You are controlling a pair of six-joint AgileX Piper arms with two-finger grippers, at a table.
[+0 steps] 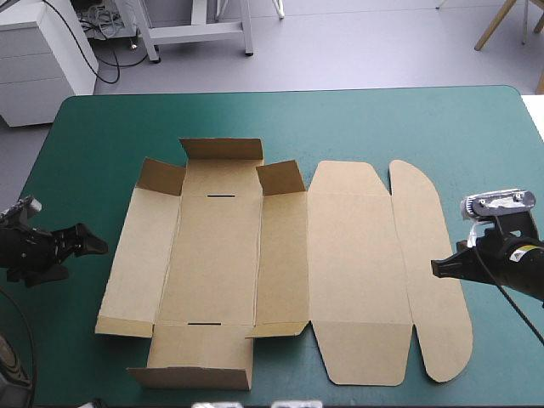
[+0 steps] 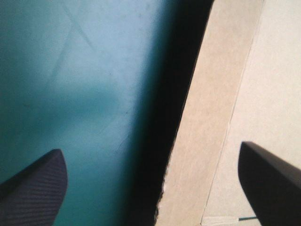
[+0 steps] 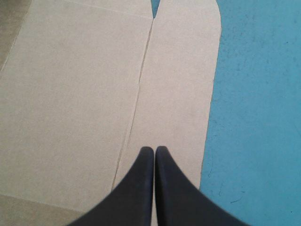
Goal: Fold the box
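Flat brown box (image 1: 280, 255) on table (image 1: 382, 127), left gripper (image 1: 85, 255) beside it (jaws apart)

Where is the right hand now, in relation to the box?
In the high view the right hand, shut, is at the right side of the table, its tip over the rounded outermost flap of the box.

Teal-green cover (image 1: 357, 119): rounded far corners, faint crease lines in left wrist view.
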